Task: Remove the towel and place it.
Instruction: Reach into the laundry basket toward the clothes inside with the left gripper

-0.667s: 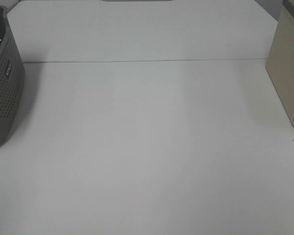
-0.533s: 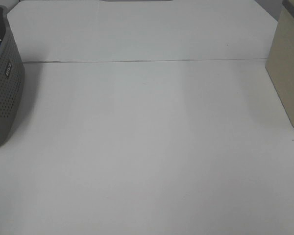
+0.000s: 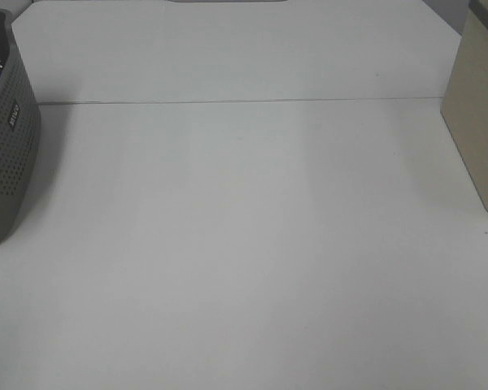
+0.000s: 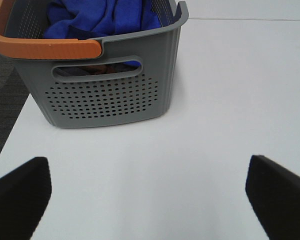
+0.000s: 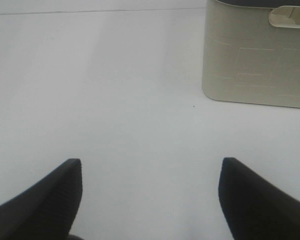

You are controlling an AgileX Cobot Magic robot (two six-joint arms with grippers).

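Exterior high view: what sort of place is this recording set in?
Probably a lab or test bench rather than a home: a plain white table carries a grey perforated basket with a blue towel inside at its left edge and a beige bin at its right.

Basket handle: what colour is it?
Orange handle on the grey perforated basket; shows best in the left wrist view.

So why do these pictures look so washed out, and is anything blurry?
High view: flat, milky light, slightly soft, faint shadow by the grey basket. Left wrist view: sharper, basket holes crisp, left gripper dark and blurred. Right wrist view: right gripper soft-edged too.
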